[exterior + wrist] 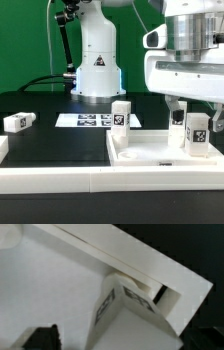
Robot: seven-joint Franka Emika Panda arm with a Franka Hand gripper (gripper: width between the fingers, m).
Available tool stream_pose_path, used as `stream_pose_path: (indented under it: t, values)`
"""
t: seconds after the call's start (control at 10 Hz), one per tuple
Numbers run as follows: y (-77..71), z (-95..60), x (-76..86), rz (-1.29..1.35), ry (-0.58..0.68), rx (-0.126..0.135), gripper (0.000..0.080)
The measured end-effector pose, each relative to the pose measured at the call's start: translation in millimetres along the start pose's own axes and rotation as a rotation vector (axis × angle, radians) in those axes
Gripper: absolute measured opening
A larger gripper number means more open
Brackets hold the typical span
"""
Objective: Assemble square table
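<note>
- My pincer (189, 110) is released, fingers spread either side of an upright leg (197, 131) and gripping nothing.
- That leg stands in the square table slab (150, 157), at its corner on the exterior view's right. A second leg (121, 114) stands at the left corner.
- I judge this leg not yet fully screwed in. Next I should grip it again and screw it in further, then fetch the third leg (18, 122) lying on the worktop (50, 140).

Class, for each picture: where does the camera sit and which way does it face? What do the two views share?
Exterior view: off the arm, set low, facing across the square tabletop toward the arm's base; the gripper shows.
Wrist view: on the wrist, facing down onto the tabletop; two dark fingertips show.
Shared: the upright leg between the open jaws.
</note>
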State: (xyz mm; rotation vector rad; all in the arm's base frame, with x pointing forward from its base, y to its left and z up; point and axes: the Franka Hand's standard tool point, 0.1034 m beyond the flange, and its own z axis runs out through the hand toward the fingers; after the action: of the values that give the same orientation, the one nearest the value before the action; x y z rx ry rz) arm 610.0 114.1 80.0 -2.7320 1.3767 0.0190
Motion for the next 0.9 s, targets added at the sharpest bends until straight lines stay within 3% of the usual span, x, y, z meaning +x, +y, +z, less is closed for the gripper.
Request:
stream_pose_path:
  t: [0.1, 0.9]
  values:
    - [-0.4, -0.5, -0.9, -0.106, 0.005, -0.011, 0.0649]
    - [-0.7, 2.7, -2.6, -0.618, 0.011, -0.019, 0.0649]
